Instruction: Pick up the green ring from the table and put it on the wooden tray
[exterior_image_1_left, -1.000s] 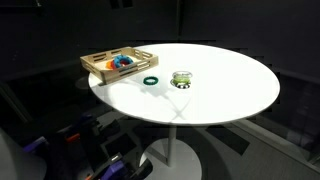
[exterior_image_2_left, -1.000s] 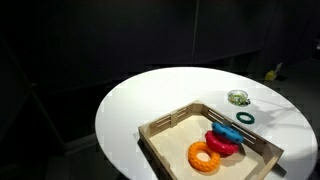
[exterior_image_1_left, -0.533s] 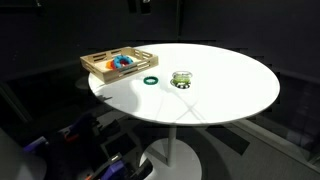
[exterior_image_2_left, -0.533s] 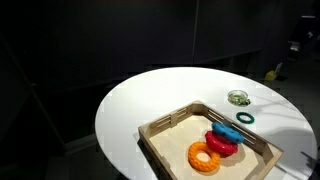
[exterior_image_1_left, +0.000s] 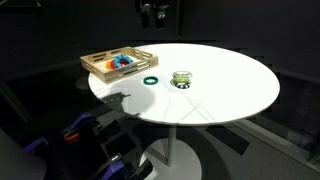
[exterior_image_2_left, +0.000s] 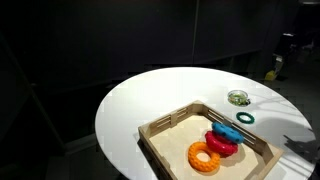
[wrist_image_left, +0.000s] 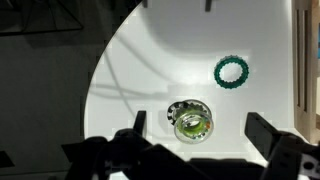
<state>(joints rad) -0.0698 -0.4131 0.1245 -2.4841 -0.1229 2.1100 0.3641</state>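
The green ring (exterior_image_1_left: 150, 80) lies flat on the white round table (exterior_image_1_left: 230, 80), just beside the wooden tray (exterior_image_1_left: 95, 68). It also shows in an exterior view (exterior_image_2_left: 245, 117) and in the wrist view (wrist_image_left: 231, 71). The tray (exterior_image_2_left: 160, 130) holds blue, red and orange rings. My gripper (exterior_image_1_left: 153, 12) hangs high above the table's far edge, and it shows at the right edge of an exterior view (exterior_image_2_left: 285, 45). In the wrist view its fingers (wrist_image_left: 200, 128) are spread wide and empty, framing the yellowish-green shiny round object (wrist_image_left: 190, 122).
The yellowish-green shiny object (exterior_image_1_left: 181, 78) stands near the ring on the table and shows in an exterior view (exterior_image_2_left: 238, 97). The surroundings are dark. Blue and red equipment (exterior_image_1_left: 80, 135) sits on the floor beside the table's pedestal (exterior_image_1_left: 175, 150).
My gripper has come down into view at the top of the scene, moving toward the table. The ring, tray and shiny object have not moved.
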